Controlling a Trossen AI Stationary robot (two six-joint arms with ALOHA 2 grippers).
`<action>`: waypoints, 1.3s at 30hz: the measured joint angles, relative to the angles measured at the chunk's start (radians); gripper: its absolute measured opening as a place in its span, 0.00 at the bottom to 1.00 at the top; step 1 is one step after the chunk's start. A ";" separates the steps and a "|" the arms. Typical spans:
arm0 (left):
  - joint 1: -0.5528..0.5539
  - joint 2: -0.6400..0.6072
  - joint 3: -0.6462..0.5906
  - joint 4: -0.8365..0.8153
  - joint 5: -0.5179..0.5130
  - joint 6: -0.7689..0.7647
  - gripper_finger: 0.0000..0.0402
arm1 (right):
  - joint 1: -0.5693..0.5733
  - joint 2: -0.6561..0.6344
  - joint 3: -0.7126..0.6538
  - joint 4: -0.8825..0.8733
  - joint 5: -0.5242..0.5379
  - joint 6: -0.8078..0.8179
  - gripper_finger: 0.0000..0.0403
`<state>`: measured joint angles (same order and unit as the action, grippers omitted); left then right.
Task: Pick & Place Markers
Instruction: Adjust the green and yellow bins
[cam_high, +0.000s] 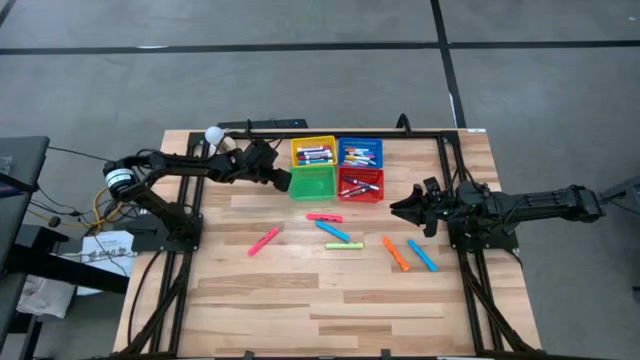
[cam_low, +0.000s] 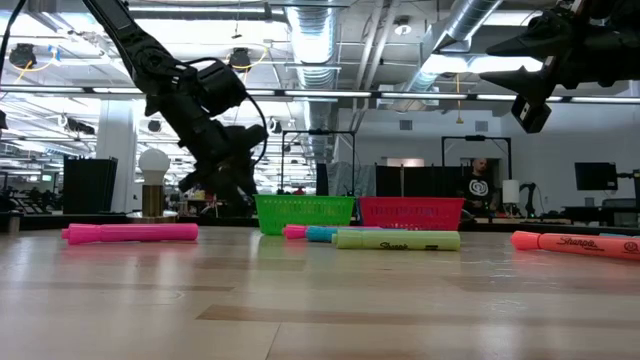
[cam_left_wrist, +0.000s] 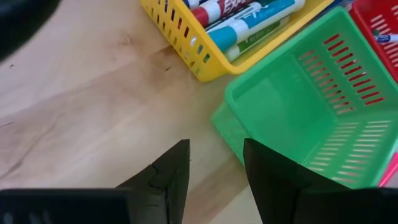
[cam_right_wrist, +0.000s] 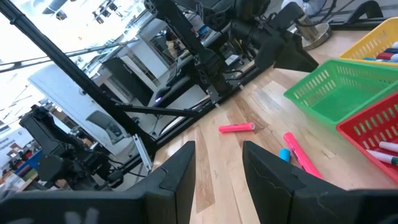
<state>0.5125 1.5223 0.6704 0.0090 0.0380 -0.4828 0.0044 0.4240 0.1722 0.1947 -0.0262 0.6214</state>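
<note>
Several markers lie flat on the wooden table: a pink one (cam_high: 263, 241), another pink (cam_high: 324, 217), a blue (cam_high: 332, 231), a yellow-green (cam_high: 343, 245), an orange (cam_high: 395, 253) and a second blue (cam_high: 421, 255). More markers fill the yellow basket (cam_high: 313, 152), the blue basket (cam_high: 360, 152) and the red basket (cam_high: 361, 184). The green basket (cam_left_wrist: 311, 118) holds nothing that I can see. My left gripper (cam_left_wrist: 214, 168) stands open at the green basket's left corner, slanting down, with nothing between its fingers. My right gripper (cam_right_wrist: 217, 168) stands open and level at the table's right side, above the wood.
The four mesh baskets stand together at the table's far middle. A black frame (cam_high: 400, 128) runs along the far edge and down both sides. A white lamp-like ball (cam_high: 214, 135) sits at the far left. Bare wood (cam_high: 320, 310) lies near the front edge.
</note>
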 joint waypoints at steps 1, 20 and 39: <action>0.000 0.000 0.000 0.003 0.000 0.000 0.37 | 0.000 0.000 0.000 0.000 0.000 0.000 0.30; 0.000 0.000 0.001 0.045 -0.002 0.014 0.37 | 0.000 0.000 0.000 0.000 0.000 0.000 0.31; 0.191 0.066 0.023 0.191 -0.049 0.120 0.37 | 0.000 0.000 0.000 0.000 -0.001 0.000 0.31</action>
<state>0.7036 1.5878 0.6932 0.2002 -0.0110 -0.3630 0.0042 0.4240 0.1722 0.1951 -0.0273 0.6216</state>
